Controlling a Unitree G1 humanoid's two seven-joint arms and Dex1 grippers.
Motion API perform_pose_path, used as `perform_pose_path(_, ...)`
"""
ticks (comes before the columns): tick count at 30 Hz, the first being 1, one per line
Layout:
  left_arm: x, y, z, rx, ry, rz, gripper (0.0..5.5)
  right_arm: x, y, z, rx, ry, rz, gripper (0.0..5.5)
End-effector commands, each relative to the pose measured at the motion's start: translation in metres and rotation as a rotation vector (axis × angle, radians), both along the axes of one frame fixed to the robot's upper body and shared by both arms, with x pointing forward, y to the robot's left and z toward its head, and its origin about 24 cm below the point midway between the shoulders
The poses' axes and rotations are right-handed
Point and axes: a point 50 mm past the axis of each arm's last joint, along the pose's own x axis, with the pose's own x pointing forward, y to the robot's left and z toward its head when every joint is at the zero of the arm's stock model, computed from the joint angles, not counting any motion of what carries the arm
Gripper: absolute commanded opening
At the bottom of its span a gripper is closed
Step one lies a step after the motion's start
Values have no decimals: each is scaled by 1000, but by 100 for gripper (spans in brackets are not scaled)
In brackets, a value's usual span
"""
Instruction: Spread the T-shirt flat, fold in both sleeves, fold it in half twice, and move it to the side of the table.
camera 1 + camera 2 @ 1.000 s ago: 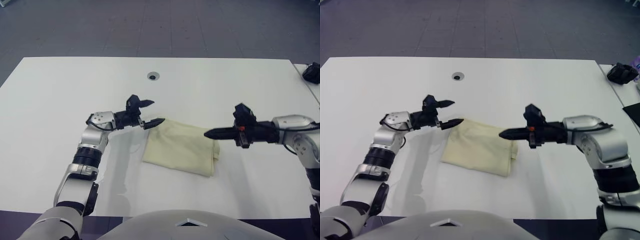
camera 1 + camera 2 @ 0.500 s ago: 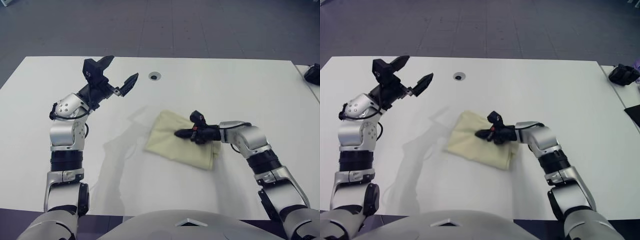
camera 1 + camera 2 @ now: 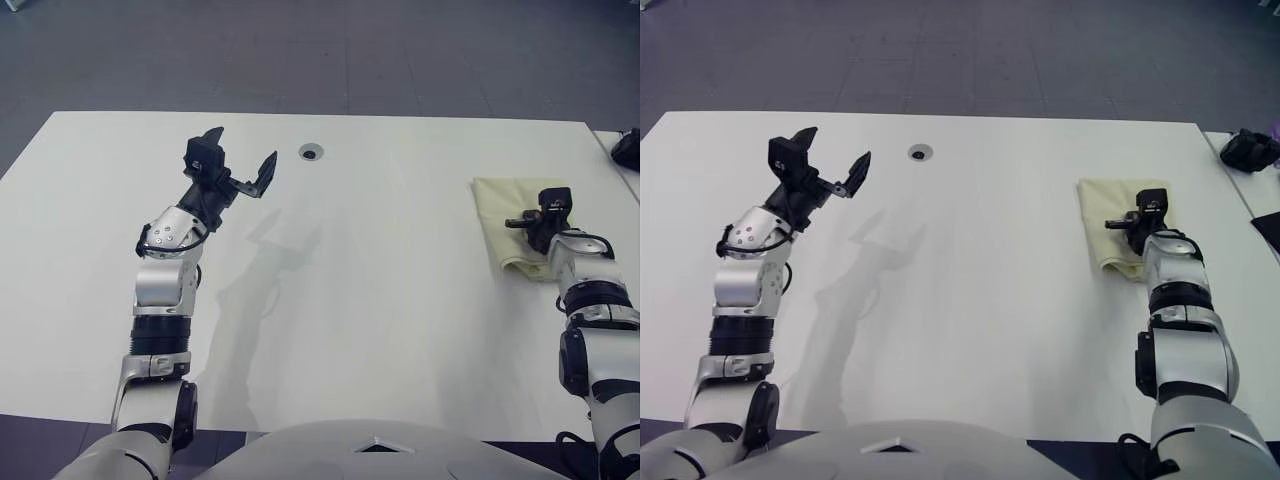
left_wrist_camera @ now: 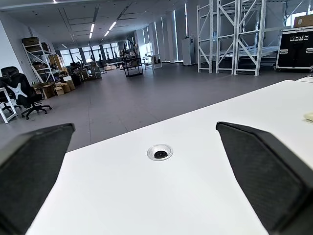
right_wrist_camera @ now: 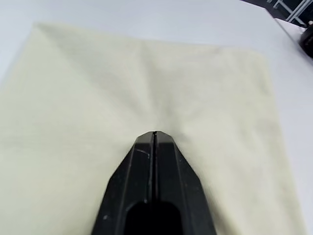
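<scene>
- Folded T-shirt [image 3: 495, 205] has been slid from the middle of the counter [image 3: 380, 300] to its right side.
- Tips of the right claw [image 3: 512, 223] are pressed together on it; the left claw [image 3: 243, 148] is held spread.
- Lift-off is best made straight up, so the folds are spared.

The white table [image 3: 380, 330] carries a folded pale-yellow T-shirt [image 3: 500, 215] near its right edge (a round grommet [image 3: 311, 152] sits toward the far side).

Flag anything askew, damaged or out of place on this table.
Nothing stands out. The folded T-shirt lies flat near the right edge of the table, with the right hand shut, tip on it; the left hand hangs open over the left.
</scene>
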Motion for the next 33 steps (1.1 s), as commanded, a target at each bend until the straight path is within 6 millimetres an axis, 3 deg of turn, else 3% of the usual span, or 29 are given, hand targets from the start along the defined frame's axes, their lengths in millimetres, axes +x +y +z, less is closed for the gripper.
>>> perform_pose_path(1,-7,-3,2,-21,-57,82,540,14,7,46,-35,-298,78,44)
perform_pose_path(3,-7,-11,6,-38,-83,92,540,4,13,68,-93,-450,63,75)
perform_pose_path(5,-7,-19,10,-56,-108,108,540,-11,29,76,-91,-546,8,103)
perform_pose_path(11,-15,-46,7,-75,-117,104,540,-45,114,54,-81,-568,64,202)
perform_pose_path(15,-16,-49,6,-67,-117,134,540,-58,147,49,-105,-560,126,253)
perform_pose_path(20,-18,-48,7,-49,-122,161,540,-62,165,52,-135,-541,167,345)
perform_pose_path(33,-27,-47,9,17,-163,201,540,-48,173,42,-96,-471,204,539)
